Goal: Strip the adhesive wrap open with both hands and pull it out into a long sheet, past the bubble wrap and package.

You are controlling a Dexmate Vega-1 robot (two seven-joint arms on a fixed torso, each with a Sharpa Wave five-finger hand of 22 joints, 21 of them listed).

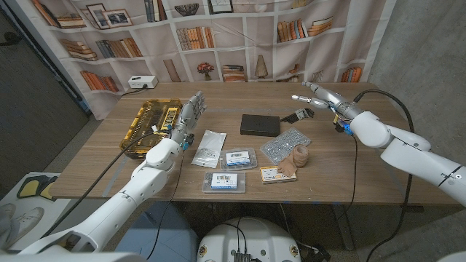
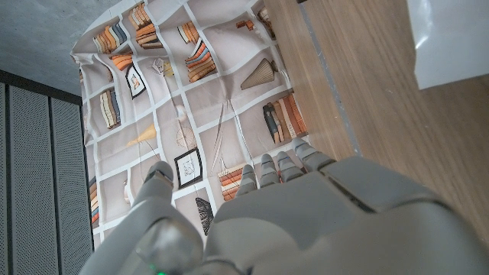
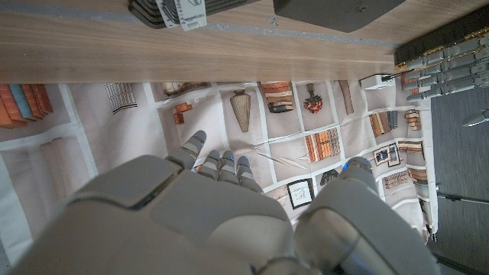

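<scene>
The tan adhesive wrap roll [image 1: 299, 157] lies on the wooden table [image 1: 342, 175], right of centre, on the near edge of a sheet of bubble wrap [image 1: 283, 143]. A small labelled package [image 1: 277, 174] sits just in front of the roll. My left hand [image 1: 188, 116] is held up over the table's left half with its fingers straight and apart, holding nothing, well left of the roll. My right hand [image 1: 320, 94] hovers near the far right edge, fingers stretched out and empty. The wrist views show the palm side of each hand, left hand [image 2: 290, 218] and right hand [image 3: 206, 214], with fingers extended.
A black box [image 1: 260, 124] lies at the far centre and a black-handled tool [image 1: 298, 115] beside it. Two clear packets [image 1: 239, 159] [image 1: 223, 182] and a white pouch [image 1: 208, 148] lie left of the roll. A yellow tool case [image 1: 150, 125] stands at the left.
</scene>
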